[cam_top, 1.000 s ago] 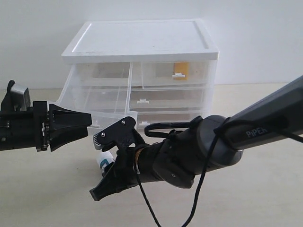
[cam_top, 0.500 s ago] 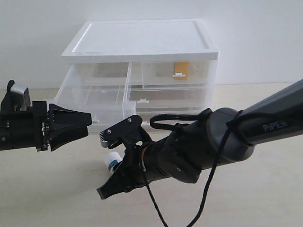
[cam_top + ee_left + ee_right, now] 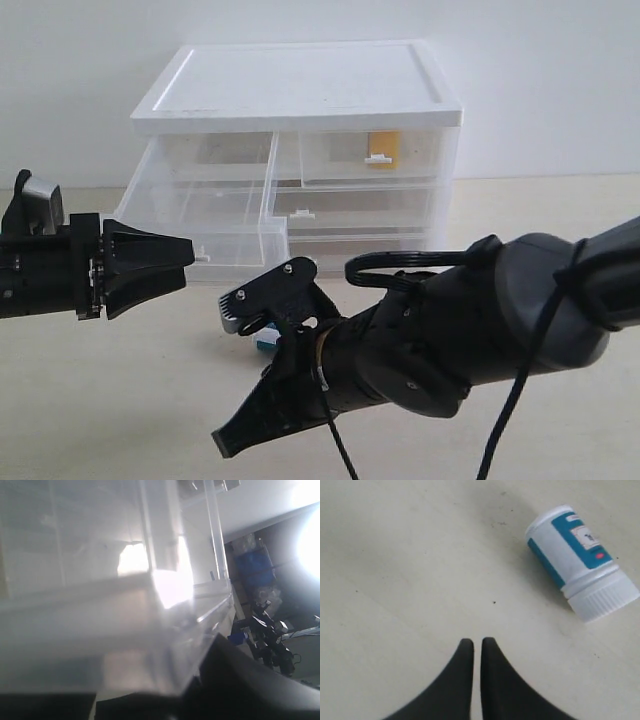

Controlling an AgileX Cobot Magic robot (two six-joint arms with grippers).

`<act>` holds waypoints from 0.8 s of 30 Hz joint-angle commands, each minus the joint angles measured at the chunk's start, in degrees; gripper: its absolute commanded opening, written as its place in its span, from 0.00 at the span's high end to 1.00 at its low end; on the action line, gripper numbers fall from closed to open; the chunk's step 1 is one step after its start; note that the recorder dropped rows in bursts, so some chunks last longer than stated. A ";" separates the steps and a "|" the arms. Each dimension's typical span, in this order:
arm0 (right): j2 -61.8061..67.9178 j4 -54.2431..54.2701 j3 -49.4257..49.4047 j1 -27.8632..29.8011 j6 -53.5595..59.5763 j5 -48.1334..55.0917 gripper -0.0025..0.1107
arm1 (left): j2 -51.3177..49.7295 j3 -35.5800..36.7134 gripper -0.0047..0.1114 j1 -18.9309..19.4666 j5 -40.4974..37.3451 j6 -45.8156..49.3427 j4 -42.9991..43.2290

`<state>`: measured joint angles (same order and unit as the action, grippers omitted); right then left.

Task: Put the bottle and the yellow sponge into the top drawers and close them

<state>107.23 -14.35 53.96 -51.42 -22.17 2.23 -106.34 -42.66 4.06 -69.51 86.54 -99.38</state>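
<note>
The bottle [image 3: 580,562] lies on its side on the table. Only a teal sliver of the bottle [image 3: 266,342] shows behind my right arm in the exterior view. My right gripper [image 3: 476,642] hangs over bare table beside it, shut and empty, with its tip low at the front [image 3: 218,446]. The yellow sponge [image 3: 383,149] sits inside the shut top right drawer [image 3: 345,158]. The top left drawer [image 3: 200,215] stands pulled out. My left gripper [image 3: 190,263] points at that drawer's front by its handle. In the left wrist view the blurred drawer wall [image 3: 100,605] hides part of the jaws.
The white-topped drawer unit [image 3: 300,85] stands at the back against the wall, with two full-width drawers [image 3: 350,210] below the top pair. My bulky right arm [image 3: 450,330] with a looped cable crosses the front of the table.
My right arm has swung to the right and lower toward the front. The visible part of the bottle now shows farther right. The left arm and the open drawer have stayed put.
</note>
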 commanded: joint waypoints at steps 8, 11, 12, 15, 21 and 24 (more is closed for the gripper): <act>-0.79 -0.81 0.17 0.42 6.12 -4.45 0.80 | 0.63 0.16 0.50 0.29 -0.45 0.26 -0.57; -0.79 -0.81 0.26 1.41 11.18 -3.43 0.52 | 0.63 0.16 0.50 0.29 -0.45 0.26 -0.57; -0.79 -0.81 0.26 1.95 11.95 -2.87 0.43 | 0.63 0.16 0.50 0.29 -0.45 0.26 -0.57; -0.79 -0.81 0.39 3.89 12.66 -0.53 0.39 | 0.63 0.16 0.50 0.29 -0.45 0.26 -0.57; 0.61 -1.06 0.49 6.38 19.40 -2.77 0.49 | 0.63 0.16 0.50 0.29 -0.45 0.26 -0.57; 0.95 -1.06 0.49 6.38 20.23 -5.44 0.47 | 0.63 0.16 0.50 0.29 -0.45 0.26 -0.57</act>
<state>107.82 -14.82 54.14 -45.24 -3.65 -0.79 -106.34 -42.66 4.06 -69.51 86.54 -99.42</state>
